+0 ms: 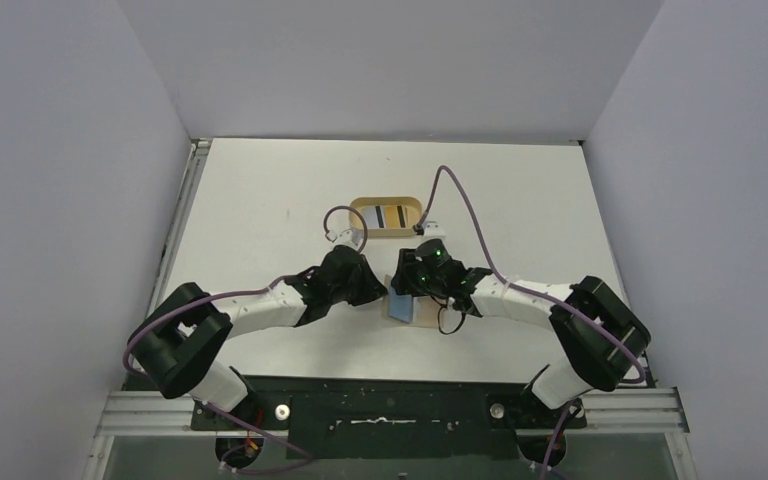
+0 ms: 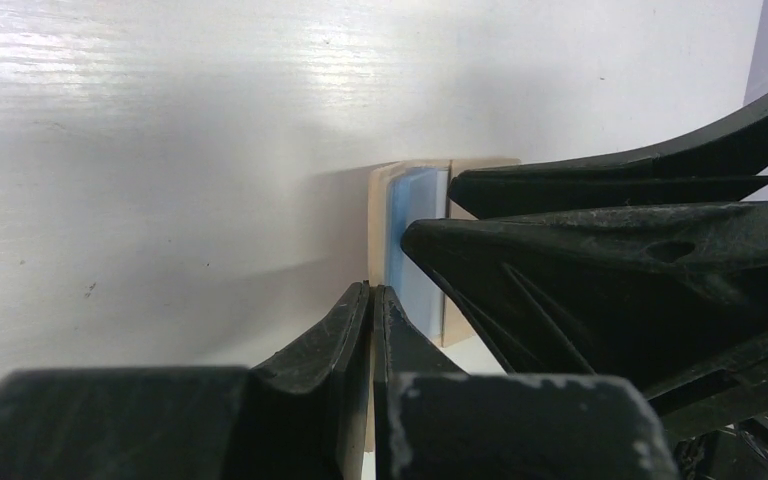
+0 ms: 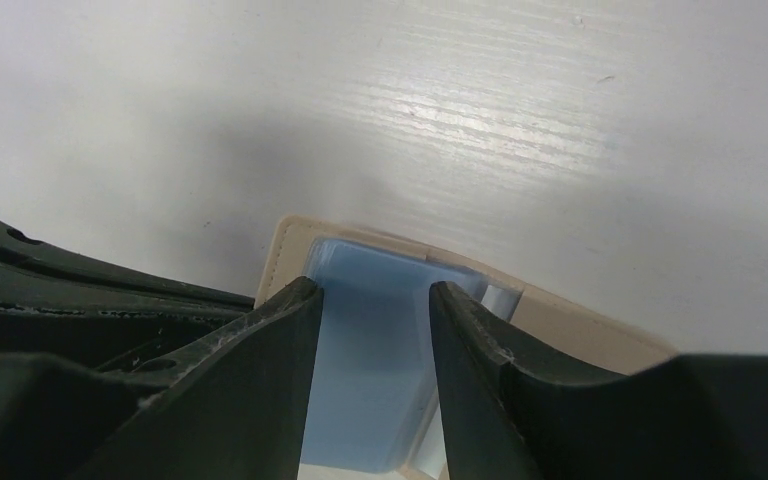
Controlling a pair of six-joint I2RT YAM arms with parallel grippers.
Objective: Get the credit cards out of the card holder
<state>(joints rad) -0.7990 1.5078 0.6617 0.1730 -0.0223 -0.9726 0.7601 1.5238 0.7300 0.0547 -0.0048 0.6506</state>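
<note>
Extraction step: right gripper [image 3: 375, 290] hovers, fingers apart, 1 light blue card [image 3: 370, 380] between them, part-way out of the tan card holder [image 3: 580, 335]. Left gripper [image 2: 372, 292], fingers pressed together, sits at the holder's edge. Next, the right gripper likely needs to pinch the card and slide it free.

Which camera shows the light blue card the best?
The right wrist view: the light blue flat plastic card looks big and close, sticking out of the tan flat card holder. The left wrist view shows only a thin strip; the top view, a tiny patch.
</note>
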